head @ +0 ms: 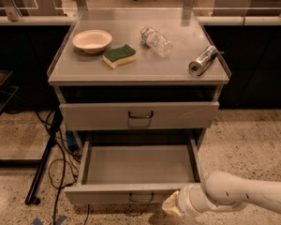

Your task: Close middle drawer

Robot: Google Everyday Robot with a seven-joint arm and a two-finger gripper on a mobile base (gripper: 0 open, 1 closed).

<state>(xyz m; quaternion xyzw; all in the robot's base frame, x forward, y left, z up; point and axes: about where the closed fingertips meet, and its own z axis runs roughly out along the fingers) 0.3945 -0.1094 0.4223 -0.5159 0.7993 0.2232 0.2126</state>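
Note:
The middle drawer [139,165] is pulled far out of the grey cabinet, and its inside shows nothing in it. Its slim flat front [98,194] faces the camera, with a small wire pull [141,198] at the centre. My gripper [171,205] is at the bottom of the view, on a white arm coming in from the right. It sits just in front of the drawer front, right of the pull. I cannot tell whether it touches the front.
Above is a taller drawer front with a dark handle [140,115]. The cabinet top [145,69] holds a bowl [92,41], a sponge [119,56], a plastic bottle [156,41] and a can [202,60]. Cables and a stand leg [43,161] lie on the floor at left.

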